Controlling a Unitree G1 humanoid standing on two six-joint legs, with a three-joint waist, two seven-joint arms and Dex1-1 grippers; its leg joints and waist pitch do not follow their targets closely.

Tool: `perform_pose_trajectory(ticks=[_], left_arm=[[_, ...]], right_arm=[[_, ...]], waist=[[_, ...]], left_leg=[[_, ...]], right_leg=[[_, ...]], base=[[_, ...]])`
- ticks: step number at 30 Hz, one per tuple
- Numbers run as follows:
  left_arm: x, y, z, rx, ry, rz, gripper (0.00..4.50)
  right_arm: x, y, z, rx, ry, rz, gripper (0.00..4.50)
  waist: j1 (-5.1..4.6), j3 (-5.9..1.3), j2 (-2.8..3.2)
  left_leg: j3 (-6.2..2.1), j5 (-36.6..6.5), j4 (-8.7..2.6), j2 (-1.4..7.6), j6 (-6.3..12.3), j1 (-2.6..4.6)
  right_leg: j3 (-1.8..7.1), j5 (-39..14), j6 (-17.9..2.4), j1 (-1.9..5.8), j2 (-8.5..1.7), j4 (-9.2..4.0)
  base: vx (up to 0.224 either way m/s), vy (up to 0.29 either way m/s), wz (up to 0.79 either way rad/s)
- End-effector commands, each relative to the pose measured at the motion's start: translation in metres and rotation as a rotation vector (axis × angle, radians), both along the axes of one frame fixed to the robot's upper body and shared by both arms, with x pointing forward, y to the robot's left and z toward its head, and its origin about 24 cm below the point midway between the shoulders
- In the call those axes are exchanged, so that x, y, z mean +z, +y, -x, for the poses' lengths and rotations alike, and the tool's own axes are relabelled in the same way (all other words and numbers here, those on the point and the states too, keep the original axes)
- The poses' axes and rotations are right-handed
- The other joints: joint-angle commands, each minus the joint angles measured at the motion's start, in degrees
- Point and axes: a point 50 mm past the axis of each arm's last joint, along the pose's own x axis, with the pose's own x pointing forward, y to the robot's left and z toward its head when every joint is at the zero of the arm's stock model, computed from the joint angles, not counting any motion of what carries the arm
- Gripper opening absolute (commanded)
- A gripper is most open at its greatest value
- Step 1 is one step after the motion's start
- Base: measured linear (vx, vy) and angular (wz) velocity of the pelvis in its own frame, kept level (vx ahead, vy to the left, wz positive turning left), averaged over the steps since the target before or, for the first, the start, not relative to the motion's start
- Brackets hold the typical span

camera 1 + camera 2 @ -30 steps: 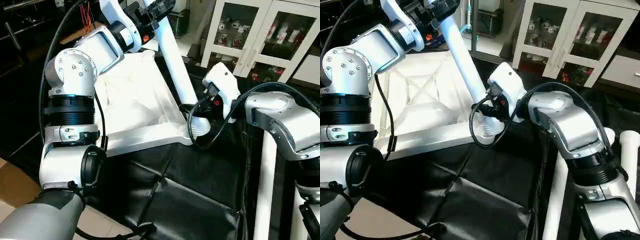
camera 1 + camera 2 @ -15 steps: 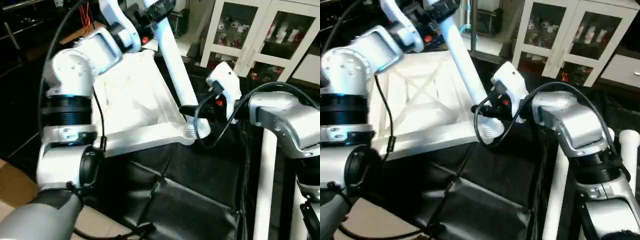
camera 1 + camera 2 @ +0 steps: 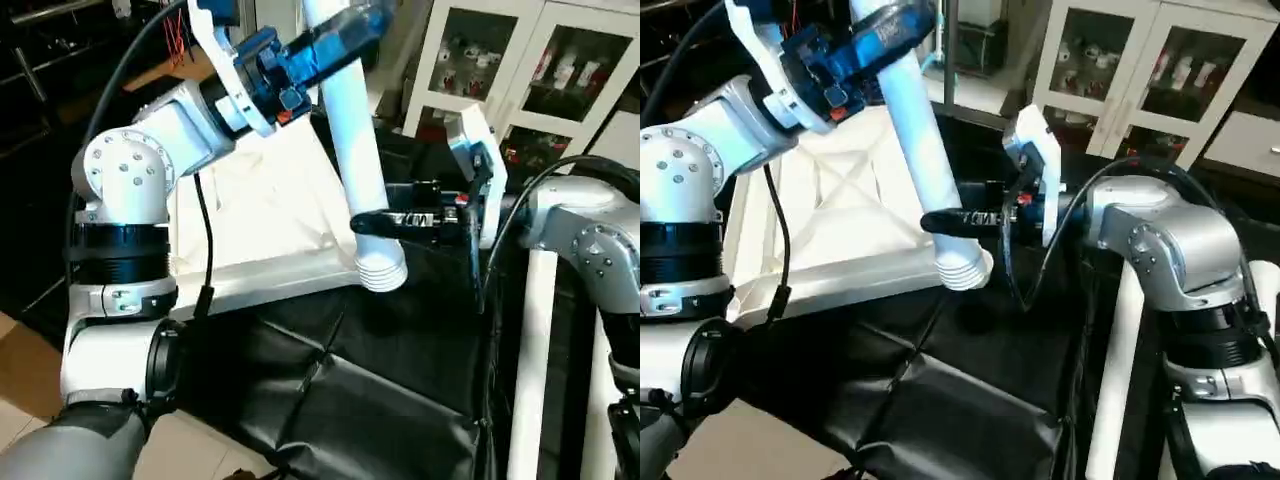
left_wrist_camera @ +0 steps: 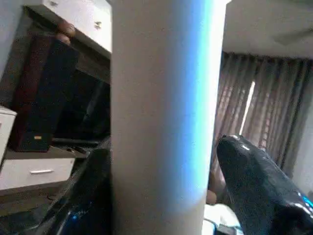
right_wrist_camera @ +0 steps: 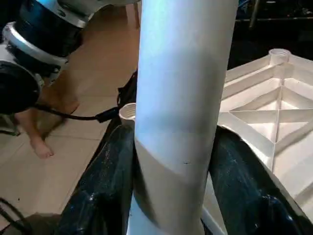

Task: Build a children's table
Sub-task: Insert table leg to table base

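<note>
The white tabletop (image 3: 260,215) lies ribbed underside up on black cloth. One white leg (image 3: 355,150) stands steeply over its near right corner, its ridged lower end (image 3: 382,272) hanging just above and beside that corner. My right gripper (image 3: 365,222) reaches in level from the right and is shut on the leg just above that end. Both fingers (image 5: 107,186) press against the tube (image 5: 181,98). My left gripper (image 3: 335,35) is at the leg's upper part, open. One finger (image 4: 259,186) stands slightly off the tube (image 4: 161,122).
Two more white legs (image 3: 1115,380) (image 3: 1260,290) lie along the right side of the black cloth (image 3: 380,390). A white glass-door cabinet (image 3: 520,60) stands behind. A person's bare foot (image 5: 41,147) is on the floor beyond the table.
The leg has tipped more upright and its lower end has lifted off the tabletop corner. My right gripper has swung level. The left wrist has turned and its fingers have spread.
</note>
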Motion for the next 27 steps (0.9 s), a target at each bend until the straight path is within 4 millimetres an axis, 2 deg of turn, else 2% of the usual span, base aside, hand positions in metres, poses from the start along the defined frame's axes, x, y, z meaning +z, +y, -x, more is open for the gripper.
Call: perform_pose_trajectory(ticks=[1,5,8,10,11,12,13,14,17,18,20,21,22,24,27], left_arm=[[-0.001,0.003,0.001,0.003,-0.03,-0.029,3.1],[-0.003,0.005,0.001,-0.008,-0.014,-0.033,3.12],[-0.003,0.006,-0.001,-0.001,-0.003,-0.023,2.61],[-0.002,0.007,-0.003,0.014,0.003,-0.016,2.73],[-0.002,0.008,-0.004,0.026,0.007,-0.011,2.42],[-0.002,0.009,-0.007,0.041,0.011,-0.008,2.42],[-0.002,0.009,-0.007,0.041,0.011,-0.008,2.18],[-0.001,0.009,-0.01,0.067,0.017,-0.003,2.27],[0.001,0.009,-0.014,0.102,0.021,0.003,2.18],[0.001,0.009,-0.014,0.102,0.021,0.003,1.94],[0.001,0.009,-0.019,0.161,0.022,-0.002,1.94],[0.001,0.007,-0.023,0.236,0.025,-0.034,1.89],[-0.001,0.005,-0.028,0.319,0.035,-0.071,1.89],[-0.002,0.003,-0.032,0.393,0.044,-0.104,1.72],[-0.002,0.0,-0.037,0.49,0.092,-0.121,1.71]], right_arm=[[0.005,-0.007,0.005,0.019,-0.004,-0.005,1.84],[0.003,-0.008,0.006,0.026,0.003,0.003,1.84],[0.002,-0.009,0.006,0.028,0.004,0.007,1.84],[0.002,-0.009,0.007,0.028,0.004,0.009,1.84],[0.002,-0.009,0.007,0.029,0.005,0.011,1.84],[0.001,-0.009,0.007,0.028,0.005,0.013,1.84],[0.001,-0.009,0.007,0.028,0.005,0.013,1.84],[0.001,-0.009,0.007,0.028,0.004,0.016,1.84],[0.0,-0.009,0.006,0.024,-0.002,0.025,1.84],[0.0,-0.009,0.006,0.024,-0.002,0.025,1.84],[-0.001,-0.01,0.004,-0.005,-0.03,0.044,1.84],[-0.001,-0.01,-0.001,-0.047,-0.064,0.052,1.84],[-0.001,-0.01,-0.004,-0.075,-0.09,0.054,1.84],[-0.001,-0.01,-0.006,-0.096,-0.109,0.054,2.4],[0.0,-0.006,-0.01,-0.137,-0.141,0.047,2.56]], waist=[[0.06,-4.25,0.42],[0.02,-4.39,0.44],[0.04,-4.39,0.42],[0.03,-4.29,0.4],[0.03,-4.25,0.41],[0.02,-4.22,0.42],[0.02,-4.23,0.41],[-0.02,-4.24,0.68],[0.03,-4.34,0.55],[0.07,-4.39,0.54],[0.06,-4.39,0.45],[0.14,-4.45,0.67],[-0.07,-4.35,0.6],[-0.05,-4.35,0.48],[-0.06,-4.51,0.34]], left_leg=[[-1.35,-9.71,-4.18,2.58,0.92,0.76],[-1.32,-8.45,-4.05,2.6,1.38,0.62],[-1.31,-8.39,-4.06,2.62,1.51,0.63],[-1.27,-9.17,-4.05,2.55,1.39,0.69],[-1.28,-9.76,-4.05,2.48,1.2,0.71],[-1.32,-10.04,-4.08,2.5,1.03,0.75],[-1.32,-10.09,-4.09,2.51,0.93,0.73],[-1.38,-10.23,-4.13,2.56,0.75,0.75],[-1.4,-9.57,-4.08,2.56,0.93,0.67],[-1.42,-9.31,-4.06,2.55,1.04,0.65],[-1.35,-8.43,-4.01,2.56,1.06,0.59],[-1.33,-8.51,-3.96,2.51,1.16,0.65],[-1.39,-9.16,-4.02,2.69,0.86,0.58],[-1.38,-9.6,-3.98,2.57,0.72,0.66],[-1.41,-8.17,-3.83,2.55,1.04,0.42]], right_leg=[[2.72,-14.9,-11.88,3.68,-2.96,-3.8],[2.73,-12.5,-12.92,3.72,-3.0,-3.47],[2.71,-12.3,-13.33,3.71,-3.01,-3.43],[2.68,-13.66,-13.05,3.65,-2.94,-3.62],[2.65,-15.09,-12.59,3.67,-2.98,-3.8],[2.63,-15.95,-12.19,3.62,-2.97,-3.92],[2.63,-16.11,-12.03,3.63,-2.97,-3.92],[2.61,-15.9,-11.94,3.57,-2.93,-3.99],[2.62,-14.29,-12.3,3.67,-2.95,-3.78],[2.62,-13.92,-12.38,3.73,-2.99,-3.74],[2.65,-12.93,-12.72,3.66,-3.06,-3.6],[2.64,-12.82,-12.92,3.72,-3.04,-3.62],[2.63,-13.38,-12.65,3.58,-3.03,-3.74],[2.61,-14.27,-12.36,3.71,-3.1,-3.84],[2.61,-13.03,-12.24,3.91,-3.11,-3.6]], base=[[0.0,0.0,0.0],[0.0,0.0,0.0],[0.0,0.0,0.0],[0.0,0.0,0.0],[0.0,0.0,0.0],[0.0,0.0,0.0],[0.0,0.0,0.0],[0.0,0.0,0.0],[0.0,0.0,0.0],[0.0,0.0,0.0],[0.0,0.0,0.0],[0.0,0.0,0.0],[0.0,0.0,0.0],[0.0,0.0,0.0],[0.0,0.0,0.0]])
